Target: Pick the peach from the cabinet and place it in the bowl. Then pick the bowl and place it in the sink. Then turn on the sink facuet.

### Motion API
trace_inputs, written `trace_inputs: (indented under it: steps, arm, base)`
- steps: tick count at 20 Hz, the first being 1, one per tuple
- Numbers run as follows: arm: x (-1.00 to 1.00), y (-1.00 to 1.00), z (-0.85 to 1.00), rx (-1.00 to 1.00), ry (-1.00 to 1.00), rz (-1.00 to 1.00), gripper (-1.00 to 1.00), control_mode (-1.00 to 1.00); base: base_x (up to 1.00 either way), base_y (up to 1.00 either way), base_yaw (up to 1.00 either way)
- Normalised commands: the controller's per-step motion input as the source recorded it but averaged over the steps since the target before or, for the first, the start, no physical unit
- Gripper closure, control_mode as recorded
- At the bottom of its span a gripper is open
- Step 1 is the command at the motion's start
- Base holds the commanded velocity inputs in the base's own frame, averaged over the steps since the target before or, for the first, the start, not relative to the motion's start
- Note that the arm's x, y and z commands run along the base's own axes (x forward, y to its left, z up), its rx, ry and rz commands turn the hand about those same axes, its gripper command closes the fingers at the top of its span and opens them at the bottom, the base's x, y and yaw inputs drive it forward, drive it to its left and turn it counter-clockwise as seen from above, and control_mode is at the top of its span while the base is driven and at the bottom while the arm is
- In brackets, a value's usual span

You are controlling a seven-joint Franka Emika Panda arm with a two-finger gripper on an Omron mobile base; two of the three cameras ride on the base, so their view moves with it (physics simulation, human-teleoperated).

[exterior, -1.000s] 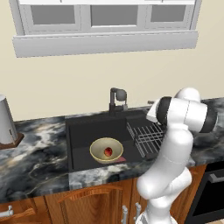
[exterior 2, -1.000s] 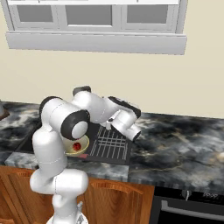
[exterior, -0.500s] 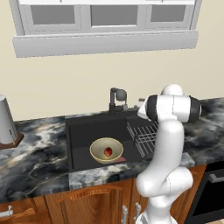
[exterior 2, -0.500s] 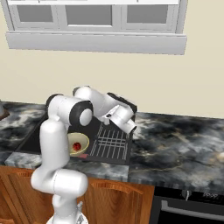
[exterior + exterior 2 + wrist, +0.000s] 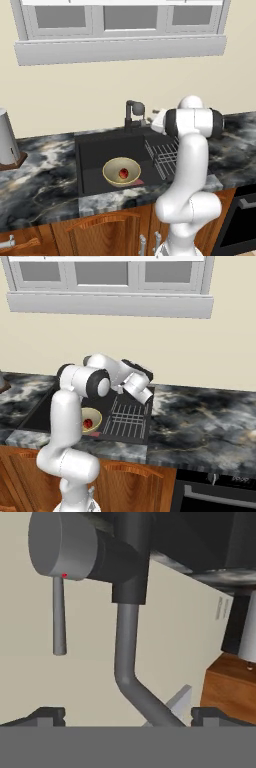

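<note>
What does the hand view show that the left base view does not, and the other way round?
Hand view alone: the faucet's thin lever hanging from its rounded head, and the open gripper's tips at the bottom edge, close to the tap.
Left base view alone: the bowl in the sink with the peach inside it, the rack beside it, and the marble counter.
Both: the dark grey faucet against the cream wall.

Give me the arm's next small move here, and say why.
Probably ease the open gripper forward onto the thin lever of the sink faucet. The bowl already sits in the sink with the peach inside, and the faucet stands close ahead in the hand view, untouched.
</note>
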Motion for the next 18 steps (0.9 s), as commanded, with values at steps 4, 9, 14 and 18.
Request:
trace_inputs:
  steps: [4, 9, 14, 18]
  arm:
    - [0.34, 0.01, -0.14, 0.0, 0.05, 0.0, -1.0, -1.0]
    - [0.37, 0.04, -0.27, 0.0, 0.06, 0.0, -1.0, -1.0]
    - [0.33, 0.09, -0.15, 0.0, 0.04, 0.0, -1.0, -1.0]
    - [0.4, 0.01, -0.03, 0.0, 0.04, 0.0, -1.0, -1.0]
  base:
    - [0.0, 0.0, 0.0]
    - [0.0, 0.0, 0.0]
    - [0.0, 0.0, 0.0]
    - [0.0, 0.0, 0.0]
